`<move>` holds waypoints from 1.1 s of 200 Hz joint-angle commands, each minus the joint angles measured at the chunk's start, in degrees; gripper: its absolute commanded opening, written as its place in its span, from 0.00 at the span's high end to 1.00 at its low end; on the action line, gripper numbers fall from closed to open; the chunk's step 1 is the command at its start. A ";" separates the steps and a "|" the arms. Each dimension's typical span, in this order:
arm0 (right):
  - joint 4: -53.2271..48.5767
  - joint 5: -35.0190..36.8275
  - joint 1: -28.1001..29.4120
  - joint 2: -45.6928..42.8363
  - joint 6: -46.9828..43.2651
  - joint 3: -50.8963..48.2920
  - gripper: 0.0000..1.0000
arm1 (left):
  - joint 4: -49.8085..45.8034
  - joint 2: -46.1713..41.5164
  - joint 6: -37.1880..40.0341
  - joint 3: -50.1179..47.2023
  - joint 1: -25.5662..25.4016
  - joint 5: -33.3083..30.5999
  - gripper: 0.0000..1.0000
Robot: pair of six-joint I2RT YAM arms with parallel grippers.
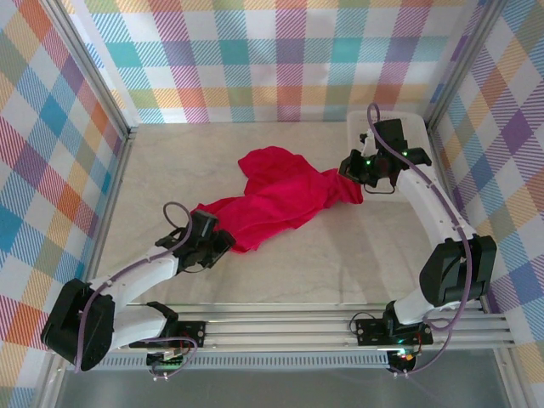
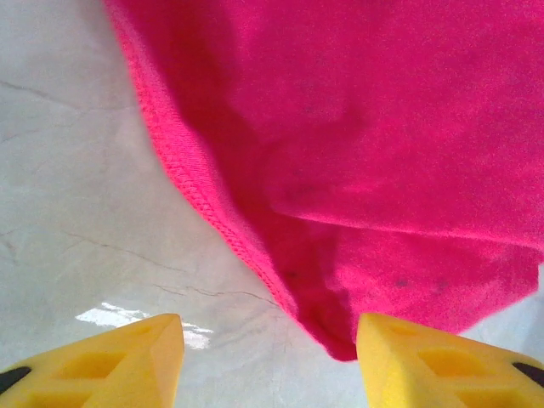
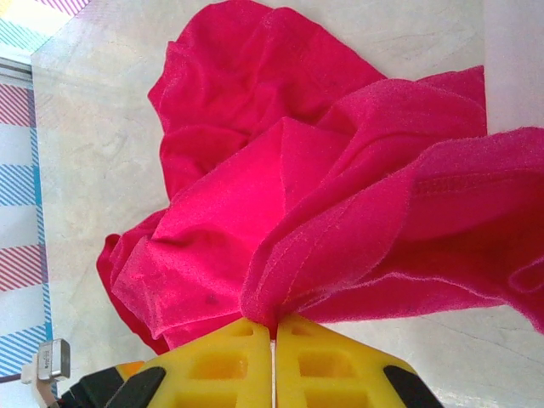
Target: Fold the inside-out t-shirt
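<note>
My right gripper (image 3: 274, 327) is clamped shut on a bunched fold of the inside-out t-shirt (image 1: 280, 200), crumpled in the middle of the table (image 1: 340, 263); the left gripper (image 2: 270, 340) stands half open, holding nothing, hem corner between its fingers; I'd seat that hem deep before closing.

- Your right gripper (image 3: 274, 327) has its yellow fingers (image 3: 217, 361) pressed together, pinching a gathered fold of the inside-out t-shirt (image 3: 280, 187).
- You see the cloth fan out ahead of the fingertips in crumpled red folds.
- A stitched seam runs off to the gripper's right.
- You have pale marbled table (image 3: 93, 144) beneath and to the left.
</note>
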 commanded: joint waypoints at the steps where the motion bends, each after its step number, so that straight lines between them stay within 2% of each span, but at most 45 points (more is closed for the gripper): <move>1: -0.39 -0.74 0.42 -0.34 0.38 1.28 1.00 | 2.56 1.27 -9.17 0.85 -1.27 -4.30 0.47; 33: -0.12 -0.79 0.49 -0.60 0.36 0.86 1.00 | 1.26 6.01 -11.83 3.97 -3.37 -5.71 0.50; 63: -0.03 -0.87 0.50 -0.58 0.29 0.64 1.00 | 1.50 11.42 -12.56 6.33 -4.81 -4.50 0.63; 101: 0.67 -1.54 0.50 -0.45 0.47 -0.02 1.00 | 1.92 15.26 -12.90 8.18 -6.31 -6.27 0.78; 123: 1.02 -2.00 0.50 -0.22 0.75 -0.31 1.00 | 2.21 15.88 -12.44 8.36 -6.51 -6.13 0.97; 132: 1.11 -2.27 0.50 -0.01 0.81 -0.22 1.00 | 0.52 14.55 -11.40 9.18 -6.51 -7.08 1.00; 153: 1.20 -2.28 0.50 0.33 0.93 0.94 1.00 | -11.53 8.21 -4.63 14.56 -5.51 -12.51 1.00; 166: 0.49 -2.04 0.46 1.22 0.83 3.24 1.00 | -18.57 3.86 2.95 20.96 -2.20 -15.44 1.00; 177: -0.79 -1.56 0.43 2.38 0.33 6.55 1.00 | -23.36 1.32 10.47 27.52 3.34 -15.78 1.00; 202: -4.43 -0.35 -0.98 4.65 -0.34 15.57 1.00 | -29.24 1.44 26.19 46.22 20.38 -9.27 1.00; 220: -7.05 0.16 -3.33 5.55 -0.61 22.04 1.00 | -31.47 5.22 32.47 59.66 30.42 -5.85 1.00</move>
